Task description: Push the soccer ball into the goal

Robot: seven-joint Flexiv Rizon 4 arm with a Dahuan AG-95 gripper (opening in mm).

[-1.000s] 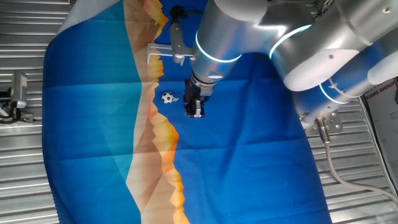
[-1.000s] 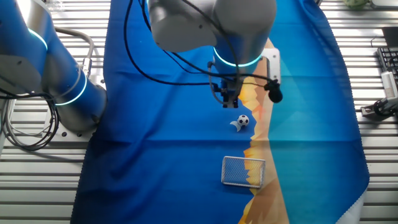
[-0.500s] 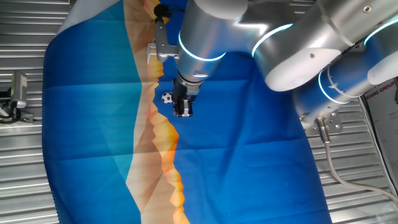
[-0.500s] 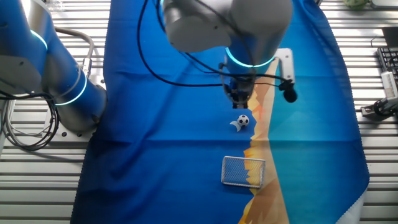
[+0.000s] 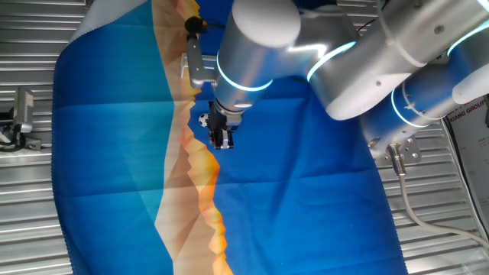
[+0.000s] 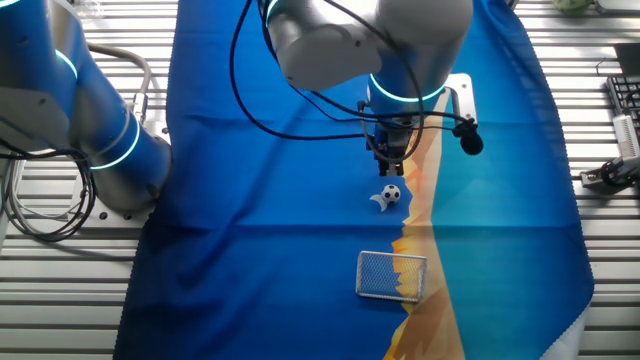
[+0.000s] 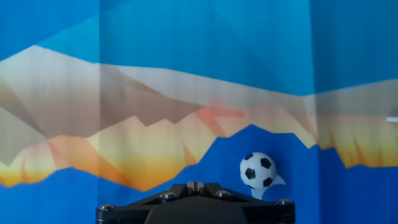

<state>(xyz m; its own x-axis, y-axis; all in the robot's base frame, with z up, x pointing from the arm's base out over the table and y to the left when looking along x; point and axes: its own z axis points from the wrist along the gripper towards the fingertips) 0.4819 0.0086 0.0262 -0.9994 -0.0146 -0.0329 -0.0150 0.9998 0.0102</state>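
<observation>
The soccer ball (image 6: 391, 194) is a tiny white sphere with black patches on the blue cloth, beside a printed white crescent. It also shows in the hand view (image 7: 258, 170), and in one fixed view (image 5: 203, 120) half hidden by the hand. My gripper (image 6: 392, 170) is shut and empty, fingertips together, just behind the ball on the side away from the goal; I cannot tell whether it touches it. It shows in both fixed views (image 5: 222, 139) and in the hand view (image 7: 196, 186), left of the ball. The goal (image 6: 392, 275), a pale mesh frame, stands on the cloth beyond the ball.
A blue cloth with an orange mountain print (image 6: 430, 220) covers the slatted metal table (image 6: 80, 290). The arm's blue base (image 6: 100, 130) stands at the left. A metal fixture (image 5: 23, 114) and a keyboard (image 6: 625, 100) sit off the cloth edges.
My gripper has slid sideways across the cloth and now sits right behind the ball. The ball and the goal have not moved.
</observation>
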